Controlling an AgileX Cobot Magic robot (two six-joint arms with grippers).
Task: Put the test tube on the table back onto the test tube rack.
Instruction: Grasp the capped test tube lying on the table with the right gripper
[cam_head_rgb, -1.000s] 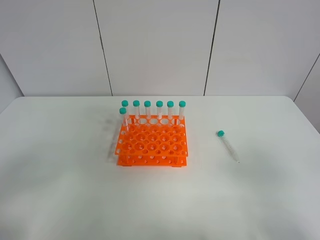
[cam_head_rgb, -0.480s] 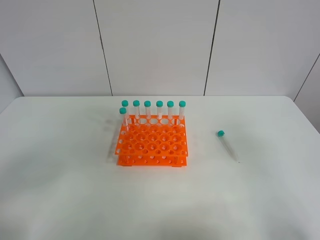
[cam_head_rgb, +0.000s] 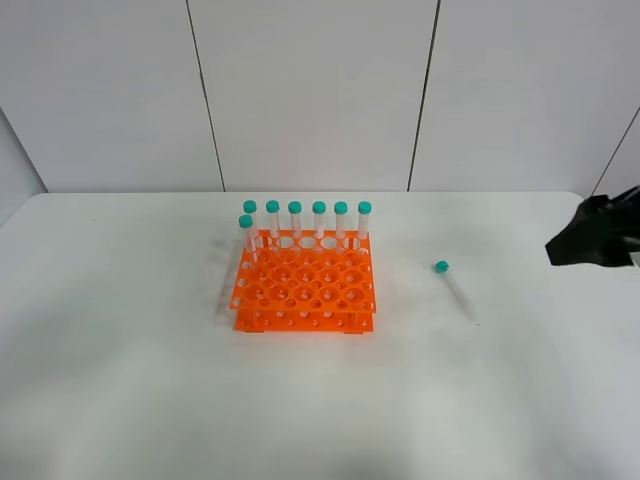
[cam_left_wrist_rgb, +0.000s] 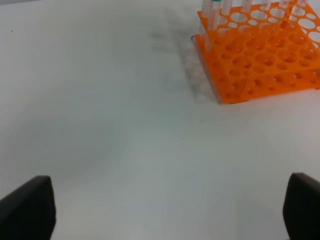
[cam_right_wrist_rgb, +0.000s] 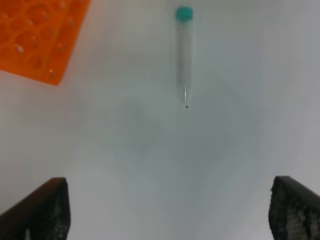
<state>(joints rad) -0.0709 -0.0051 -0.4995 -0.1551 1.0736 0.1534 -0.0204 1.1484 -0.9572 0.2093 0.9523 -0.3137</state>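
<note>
The test tube (cam_head_rgb: 455, 290), clear with a teal cap, lies flat on the white table (cam_head_rgb: 120, 380), to the right of the orange test tube rack (cam_head_rgb: 305, 290). In the right wrist view the tube (cam_right_wrist_rgb: 184, 55) lies ahead of my open, empty right gripper (cam_right_wrist_rgb: 167, 210), with a corner of the rack (cam_right_wrist_rgb: 40, 37) beside it. My right arm (cam_head_rgb: 592, 238) shows at the right edge of the exterior view. My left gripper (cam_left_wrist_rgb: 165, 210) is open and empty over bare table, some way from the rack (cam_left_wrist_rgb: 260, 55). It does not show in the exterior view.
Several capped tubes (cam_head_rgb: 305, 215) stand upright in the rack's back row and its left side. Most rack holes (cam_head_rgb: 310, 285) hold nothing. A white panelled wall (cam_head_rgb: 310, 90) rises behind the table's far edge.
My right arm has come into the exterior view from the right edge. The tube and the rack have not moved.
</note>
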